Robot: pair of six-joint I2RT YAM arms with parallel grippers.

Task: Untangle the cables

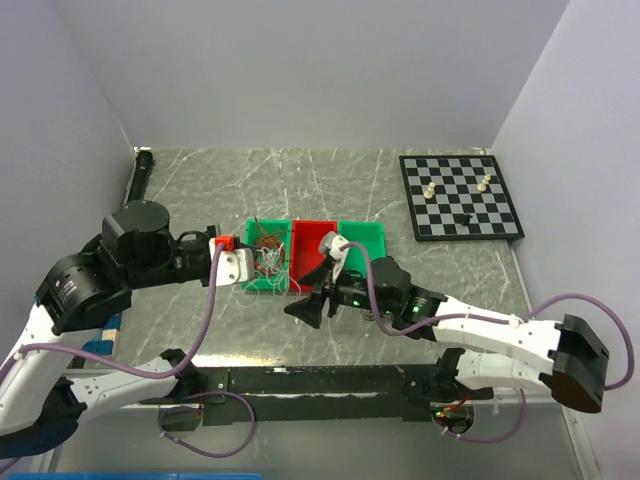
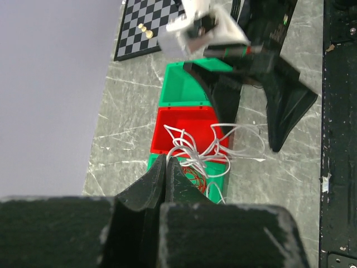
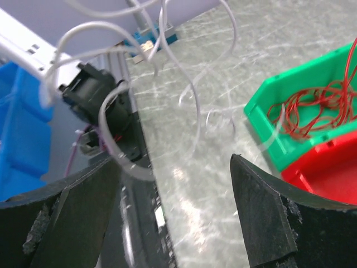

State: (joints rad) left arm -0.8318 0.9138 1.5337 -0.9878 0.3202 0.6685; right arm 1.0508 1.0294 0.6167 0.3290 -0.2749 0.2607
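Note:
In the top view my left gripper (image 1: 258, 266) is shut on a strand of the white cables (image 1: 272, 262), a loose bundle hanging over the left green bin (image 1: 252, 285). The left wrist view shows its jaws (image 2: 166, 162) pressed together, with the white cables (image 2: 195, 148) spreading from the tips across the red bin (image 2: 167, 125). Red cables (image 2: 199, 180) lie coiled in the green bin below. My right gripper (image 1: 312, 295) stands open just in front of the bins. White cables (image 3: 196, 114) loop in the air ahead of its wide jaws (image 3: 175, 162), with nothing between them. Red cables (image 3: 318, 109) also show there.
Three bins stand in a row: green, red (image 1: 312, 240), green (image 1: 362, 235). A chessboard (image 1: 460, 195) with a few pieces lies at the back right. A black rail (image 1: 300, 380) runs along the near edge. A blue crate (image 3: 22, 128) is beside the table.

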